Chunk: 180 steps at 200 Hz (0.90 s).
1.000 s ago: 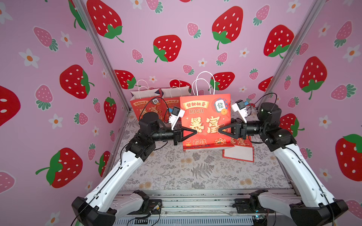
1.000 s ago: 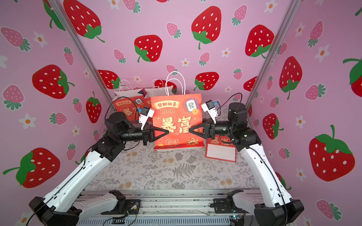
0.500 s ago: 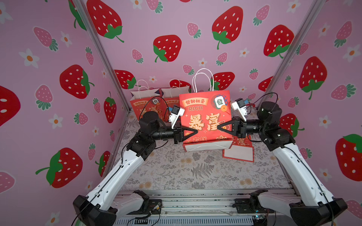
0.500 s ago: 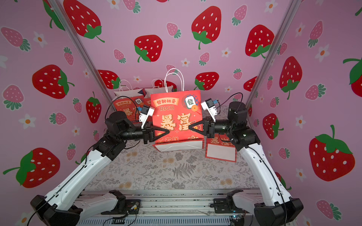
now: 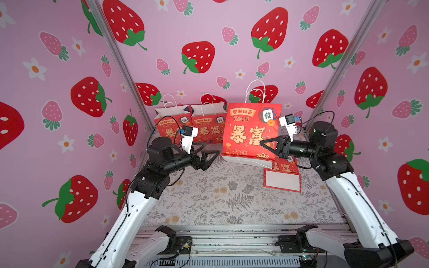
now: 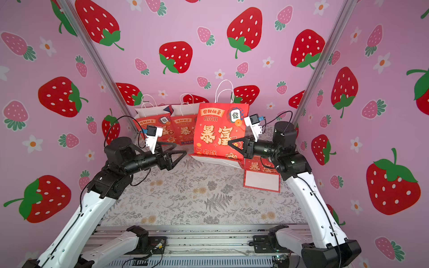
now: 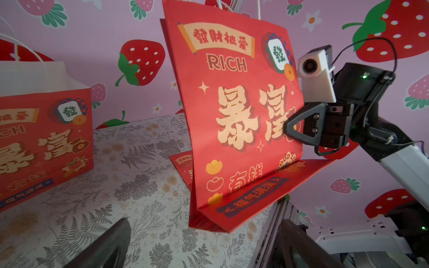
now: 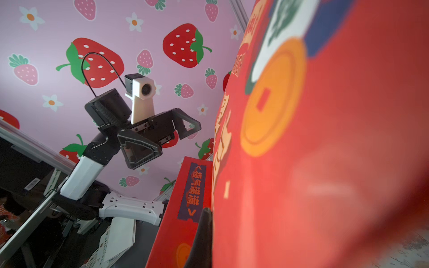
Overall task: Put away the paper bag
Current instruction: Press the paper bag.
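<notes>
Item 1, the bag [image 5: 248, 132] [image 6: 218, 132]: red, printed RICH, folded flat and held upright with its face toward you, at about 1 o'clock on the cloth [image 5: 220, 197], white handles pointing to 12. Its bottom flap is folded out toward 6, with the white underside showing in both top views. You cannot tell whether the flap touches the cloth. Item 2, right gripper [image 5: 261, 142] [image 6: 230, 142]: jaws pinched together on the bag's 3 o'clock edge, about halfway up. The left wrist view shows one black finger [image 7: 299, 125] pressed on the printed face [image 7: 232, 116]. The right wrist view shows red paper [image 8: 325, 139] at close range on the right and the left gripper and arm on the left. Item 3, left gripper [image 5: 212, 148] [image 6: 180, 148] [image 8: 180, 139]: jaws spread wide with nothing between them, just beside the bag's 9 o'clock edge and apart from it. Item 4, rear bags [image 5: 171, 127] [image 5: 209, 125]: two of the same print, standing open side by side at 11 o'clock against the back wall. Item 5, flat bag [image 5: 282, 178] [image 6: 262, 178]: lying on the cloth at 3 o'clock, white bottom panel up, under the right wrist, with its far end tucked behind the held bag's flap.
</notes>
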Each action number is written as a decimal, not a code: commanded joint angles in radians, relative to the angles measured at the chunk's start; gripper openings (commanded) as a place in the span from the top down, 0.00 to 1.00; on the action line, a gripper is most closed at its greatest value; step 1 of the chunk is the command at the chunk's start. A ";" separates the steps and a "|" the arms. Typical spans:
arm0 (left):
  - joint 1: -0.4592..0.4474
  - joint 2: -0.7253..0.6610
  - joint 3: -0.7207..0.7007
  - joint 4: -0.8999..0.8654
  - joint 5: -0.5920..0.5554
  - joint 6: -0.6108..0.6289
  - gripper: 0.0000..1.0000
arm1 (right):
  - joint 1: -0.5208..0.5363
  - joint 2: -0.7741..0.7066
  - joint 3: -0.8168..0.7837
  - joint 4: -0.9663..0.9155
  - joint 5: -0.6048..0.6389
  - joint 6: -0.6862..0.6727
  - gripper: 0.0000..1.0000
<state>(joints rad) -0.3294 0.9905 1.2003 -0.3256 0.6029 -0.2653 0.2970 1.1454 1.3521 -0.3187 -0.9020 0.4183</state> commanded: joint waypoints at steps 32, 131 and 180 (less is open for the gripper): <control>0.026 0.091 -0.045 0.063 0.224 -0.027 0.01 | -0.016 -0.048 -0.018 0.005 0.221 0.049 1.00; 0.005 0.134 -0.128 0.376 0.231 -0.206 0.01 | -0.013 0.069 -0.032 0.295 -0.167 0.320 1.00; -0.003 0.134 -0.142 0.441 0.243 -0.239 0.01 | 0.039 0.107 -0.042 0.432 -0.285 0.395 1.00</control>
<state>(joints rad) -0.3256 1.1366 1.0615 0.0486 0.8310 -0.4850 0.3080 1.2530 1.3113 -0.0216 -1.0725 0.7528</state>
